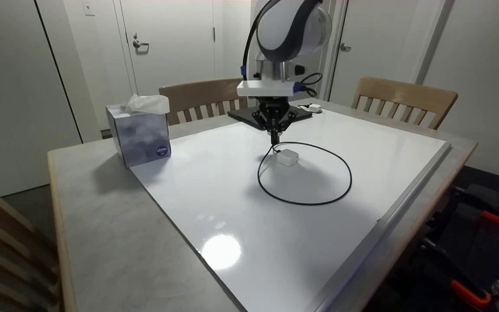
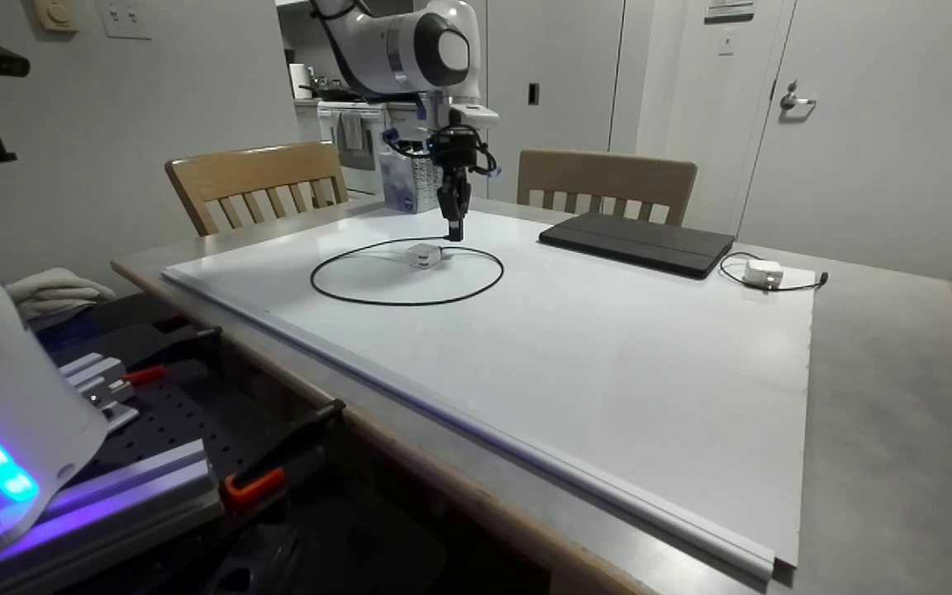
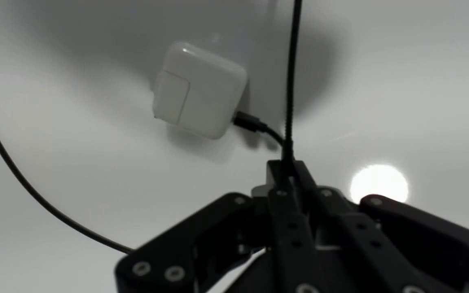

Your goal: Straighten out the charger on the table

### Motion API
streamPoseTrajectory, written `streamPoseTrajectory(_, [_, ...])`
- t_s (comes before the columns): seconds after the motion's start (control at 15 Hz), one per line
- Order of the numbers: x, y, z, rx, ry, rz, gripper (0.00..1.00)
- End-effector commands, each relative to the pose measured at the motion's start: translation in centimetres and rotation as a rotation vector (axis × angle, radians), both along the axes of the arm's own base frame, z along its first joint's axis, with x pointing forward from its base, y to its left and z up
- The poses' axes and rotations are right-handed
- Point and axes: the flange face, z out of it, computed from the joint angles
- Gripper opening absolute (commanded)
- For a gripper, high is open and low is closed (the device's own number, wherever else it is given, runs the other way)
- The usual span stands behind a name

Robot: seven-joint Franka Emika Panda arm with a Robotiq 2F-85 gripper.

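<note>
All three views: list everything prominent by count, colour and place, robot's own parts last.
Large rectangular table: one, white with grey border, centre
Thin charger cable: one, black, looped on the table
Boxy plug block: one, white, inside that loop
Flat rectangular slab: one, dark, on the table
Second plug block: one, white with black cord, beside the slab
Boxy tissue box: one, purple, on the table
Slatted wooden chairs: at least three, brown, around the table
Lever-handled doors: at least two, white, background
Orange-handled clamps: at least two, black, beside the table
Robot arm: one, white and black, above the table
Two-fingered gripper: one, black, closed on the cable
</note>
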Motion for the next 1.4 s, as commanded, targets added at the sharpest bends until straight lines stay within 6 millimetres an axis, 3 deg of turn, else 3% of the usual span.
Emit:
streamPoseTrajectory(0.0, [0.1,0.3,0.1,-0.001,-0.004,0.014,0.07])
streamPoseTrajectory(0.13, [0.1,0.2,0.1,-0.002,-0.006,0.024,0.02])
streamPoseTrajectory(0.33, [0.2,2.1,0.2,-0.015,0.010,0.087,0.02])
streamPoseTrajectory(0.6, [-1.4,7.7,0.2,-0.017,0.092,0.283,0.02])
streamPoseTrajectory(0.73, [-2.0,9.6,0.4,0.000,0.104,0.389,0.02])
streamPoseTrajectory(0.8, [-1.9,9.0,0.0,-0.001,0.077,0.299,0.07])
streamPoseTrajectory(0.93, [-2.2,10.3,0.0,0.007,0.084,0.350,0.07])
streamPoseTrajectory(1.07, [-2.2,10.2,0.0,0.009,0.086,0.362,0.07])
streamPoseTrajectory(1.13, [-2.2,10.1,0.0,0.009,0.087,0.362,0.02])
streamPoseTrajectory(1.33, [-2.3,11.9,0.0,0.023,0.080,0.523,0.02])
